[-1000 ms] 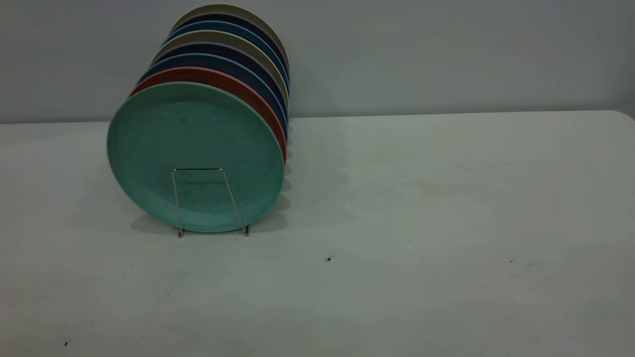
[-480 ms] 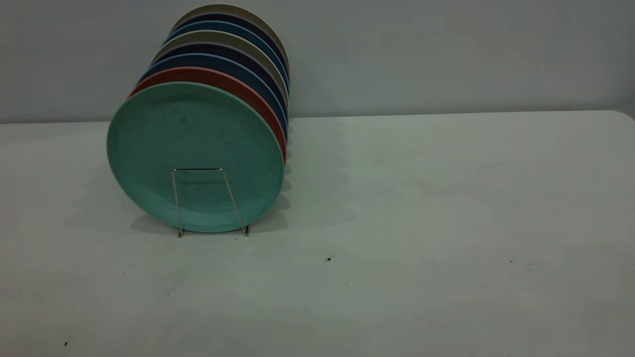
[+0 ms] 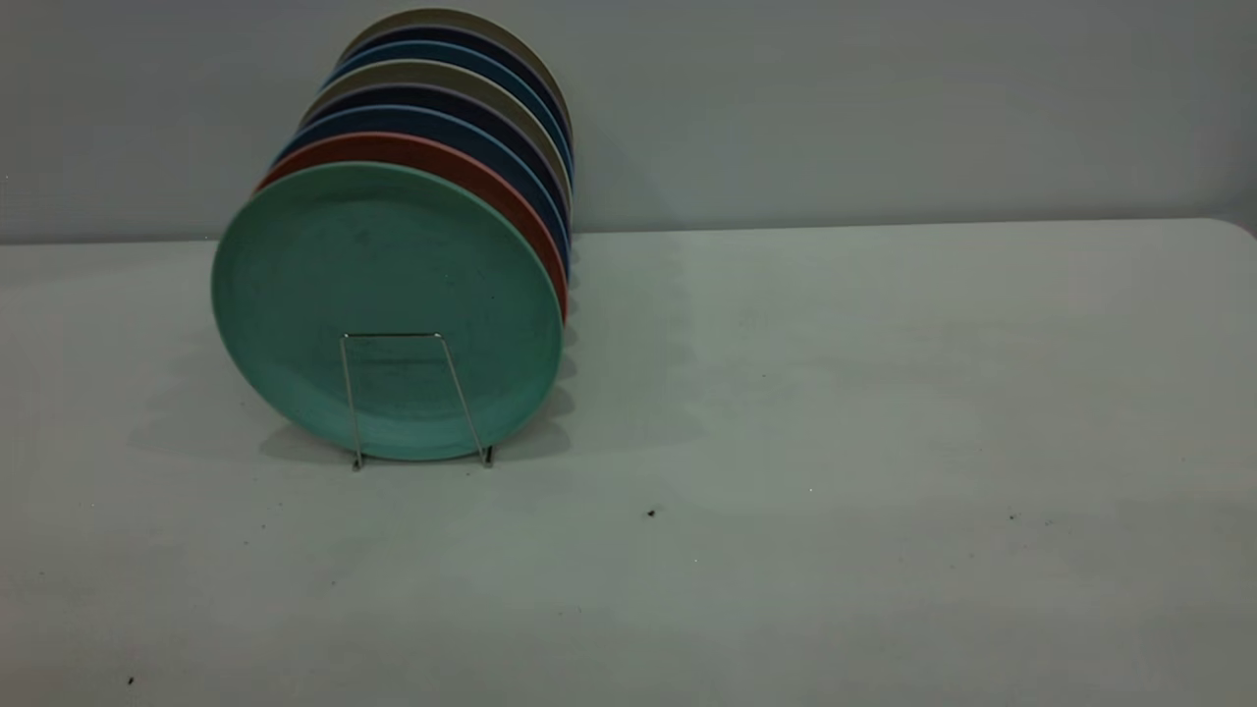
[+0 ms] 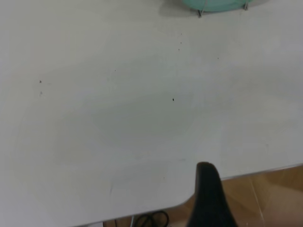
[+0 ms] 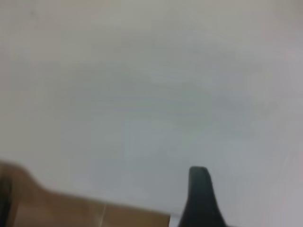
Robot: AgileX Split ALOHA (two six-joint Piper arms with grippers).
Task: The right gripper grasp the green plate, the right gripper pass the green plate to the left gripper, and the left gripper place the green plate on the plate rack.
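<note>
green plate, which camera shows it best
The exterior view: the green plate stands whole at the front of the plate rack. The left wrist view catches only its bottom edge; the right wrist view shows none of it.

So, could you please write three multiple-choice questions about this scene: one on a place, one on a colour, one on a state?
1. Where does the green plate stand?
A. frontmost in the plate rack
B. flat on the table
C. in a gripper

2. What colour is the plate directly behind it?
A. yellow
B. red
C. white

3. How do the racked plates stand?
A. stacked flat
B. face down
C. on edge

Answers: 1 A, a wire loop crosses its front; 2 B, a red rim shows behind it; 3 C, they stand in a row.
</note>
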